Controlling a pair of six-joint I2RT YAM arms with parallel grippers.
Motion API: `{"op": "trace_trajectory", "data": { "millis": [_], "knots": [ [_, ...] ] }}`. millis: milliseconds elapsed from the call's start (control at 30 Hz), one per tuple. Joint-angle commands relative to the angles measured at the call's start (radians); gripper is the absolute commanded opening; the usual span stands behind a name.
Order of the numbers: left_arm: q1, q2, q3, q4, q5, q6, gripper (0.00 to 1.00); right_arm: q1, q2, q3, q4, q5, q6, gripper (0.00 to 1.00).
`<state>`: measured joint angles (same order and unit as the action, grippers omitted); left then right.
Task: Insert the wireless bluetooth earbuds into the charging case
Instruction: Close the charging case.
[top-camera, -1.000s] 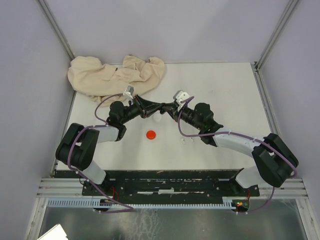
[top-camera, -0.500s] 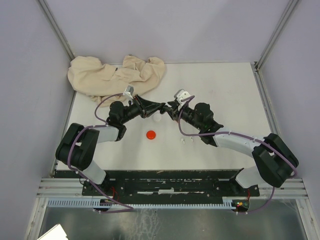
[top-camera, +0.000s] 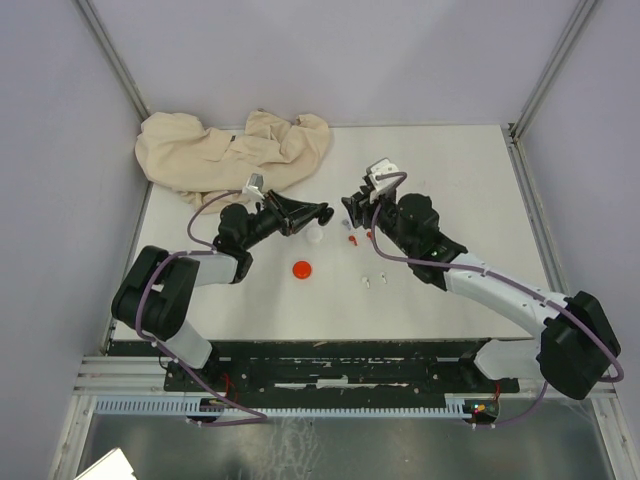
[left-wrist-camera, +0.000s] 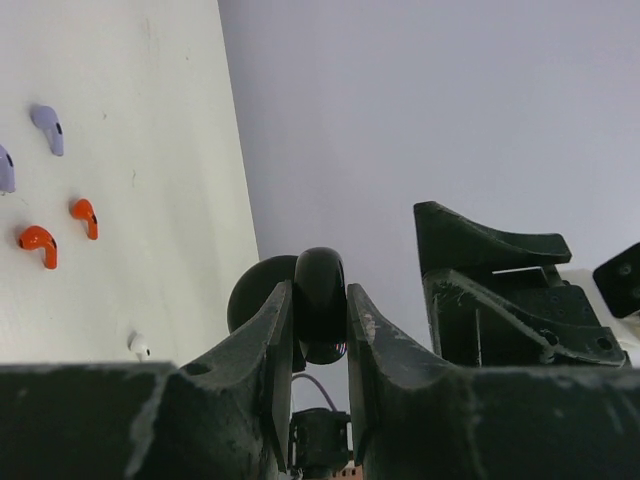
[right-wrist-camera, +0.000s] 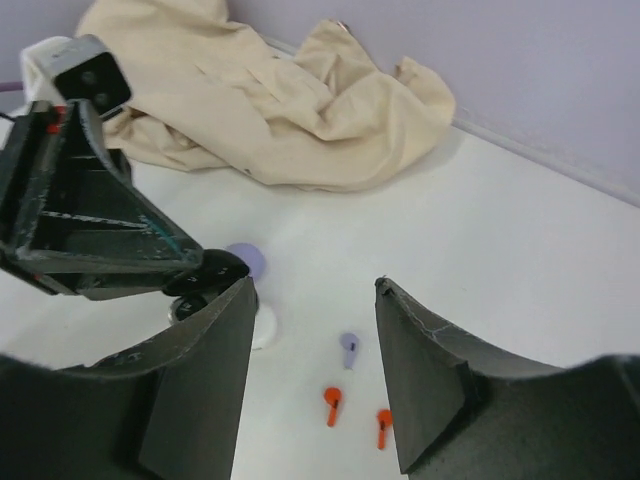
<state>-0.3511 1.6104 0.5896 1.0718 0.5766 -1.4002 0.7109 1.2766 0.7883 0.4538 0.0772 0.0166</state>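
**Black case clamped on the left, right hand empty**

We saw a white table (top-camera: 460, 180) shut in by pale lilac walls (top-camera: 330, 60). Metal posts (top-camera: 110, 55) ran up at the back corners, and a black plate (top-camera: 330, 365) carried the arm bases along the near edge. A crumpled beige cloth (top-camera: 215, 150) lay at the far left of the table.

Just right of the cloth, the left gripper (top-camera: 318, 213) was raised and pointed toward the middle. Its fingers were closed tight on a black case (left-wrist-camera: 320, 300), which stood on edge between them. A red case (top-camera: 301, 269) sat alone on bare table nearer the bases. A white case (top-camera: 314, 237) sat just beside the left fingertips, and a purple case (right-wrist-camera: 247, 260) was partly hidden behind them.

All the earbuds we could make out lay loose on the surface, none in a case. The purple earbuds (left-wrist-camera: 48, 128) were farthest back, the red earbuds (right-wrist-camera: 332, 402) just near of them, and the white earbuds (top-camera: 366, 283) were apart and closer to the bases.

The right gripper (right-wrist-camera: 313, 290) hung above the purple and red pairs. Its jaws were spread wide and held nothing.
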Motion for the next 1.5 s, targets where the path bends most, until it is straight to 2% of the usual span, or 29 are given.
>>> {"op": "trace_trajectory", "data": {
  "millis": [0,267,533,733,1133,1467],
  "knots": [
    [-0.006,-0.036,-0.013,0.000,-0.133,-0.071,0.03,0.003,-0.007,0.130,-0.324,0.158,0.039,0.63],
    [-0.039,-0.083,-0.031,-0.081,-0.348,-0.150,0.03,0.031,0.057,0.036,-0.241,0.161,0.023,1.00],
    [-0.086,-0.095,-0.022,-0.116,-0.438,-0.197,0.03,0.095,0.199,0.025,-0.049,0.174,-0.007,0.99],
    [-0.112,-0.069,-0.024,-0.087,-0.447,-0.230,0.03,0.132,0.281,0.014,0.130,0.199,-0.017,0.99],
    [-0.147,-0.042,-0.054,-0.048,-0.418,-0.257,0.03,0.140,0.364,0.031,0.260,0.340,-0.029,0.99],
    [-0.145,-0.052,-0.079,-0.062,-0.408,-0.243,0.03,0.140,0.318,-0.009,0.268,0.448,-0.097,0.99]
  ]
}}
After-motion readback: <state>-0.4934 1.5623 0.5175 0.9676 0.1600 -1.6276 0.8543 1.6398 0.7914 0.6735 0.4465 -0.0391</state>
